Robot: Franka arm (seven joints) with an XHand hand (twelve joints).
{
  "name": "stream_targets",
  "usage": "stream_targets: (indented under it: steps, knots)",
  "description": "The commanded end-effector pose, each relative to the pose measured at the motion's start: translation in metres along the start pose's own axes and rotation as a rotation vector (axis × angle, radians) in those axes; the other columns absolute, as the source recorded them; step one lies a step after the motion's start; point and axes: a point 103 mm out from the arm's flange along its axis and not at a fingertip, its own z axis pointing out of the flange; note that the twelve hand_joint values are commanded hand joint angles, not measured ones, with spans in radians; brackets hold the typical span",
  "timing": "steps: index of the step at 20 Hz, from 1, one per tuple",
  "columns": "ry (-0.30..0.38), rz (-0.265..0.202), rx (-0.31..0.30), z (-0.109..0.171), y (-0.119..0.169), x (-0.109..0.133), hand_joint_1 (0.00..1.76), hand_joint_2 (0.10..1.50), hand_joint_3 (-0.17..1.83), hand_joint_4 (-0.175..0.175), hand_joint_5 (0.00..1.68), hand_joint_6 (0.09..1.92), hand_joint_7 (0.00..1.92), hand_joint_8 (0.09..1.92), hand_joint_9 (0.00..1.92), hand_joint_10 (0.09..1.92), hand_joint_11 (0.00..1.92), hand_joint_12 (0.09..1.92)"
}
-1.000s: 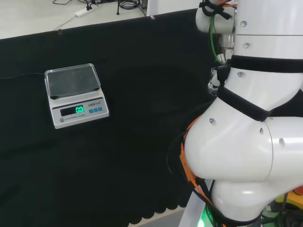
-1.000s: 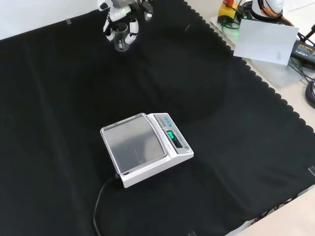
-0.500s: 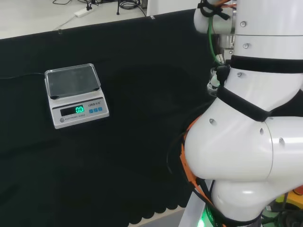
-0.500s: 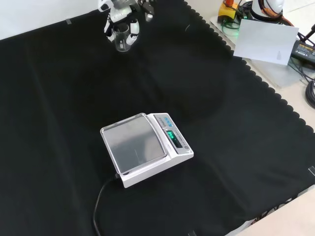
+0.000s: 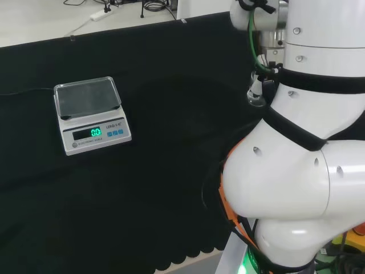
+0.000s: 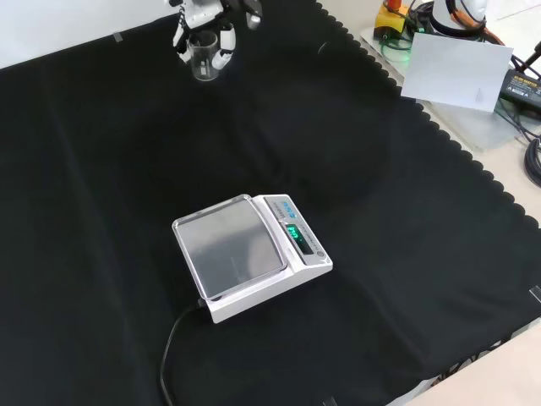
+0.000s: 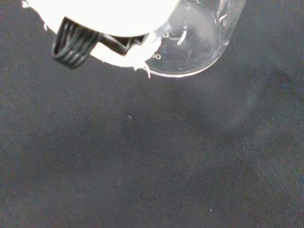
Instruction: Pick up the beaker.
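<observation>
With the hand (image 6: 203,25) curled round the clear beaker (image 6: 202,63) at the desk's far edge, I fear smooth glass slipping

A black cloth (image 6: 406,254) with a scalloped edge covers the bench, with pale floor (image 5: 34,23) and cables (image 5: 154,5) beyond its far edge.

Head and front views, a quarter turn apart, share the scale (image 5: 91,113).
</observation>
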Motion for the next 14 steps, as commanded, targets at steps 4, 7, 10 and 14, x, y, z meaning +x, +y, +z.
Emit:
stream_targets:
  steps: [4, 7, 10, 14]
  knots:
    - [-0.05, -0.024, -0.037, -0.043, -0.02, 0.04, 1.18, 0.56, 0.77, 0.001, 0.71, 1.09, 0.87, 0.81, 1.05, 0.57, 0.76, 1.24]
    - [-0.053, -0.057, -0.057, -0.06, -0.027, 0.052, 1.18, 0.56, 0.78, 0.001, 0.71, 1.09, 0.87, 0.81, 1.06, 0.57, 0.76, 1.24]
    - [-0.058, -0.082, -0.072, -0.074, -0.033, 0.066, 1.18, 0.56, 0.78, 0.0, 0.72, 1.09, 0.87, 0.82, 1.06, 0.57, 0.77, 1.24]
    - [-0.097, -0.132, -0.07, -0.083, -0.038, 0.088, 1.18, 0.56, 0.78, 0.0, 0.72, 1.09, 0.87, 0.82, 1.07, 0.57, 0.77, 1.24]
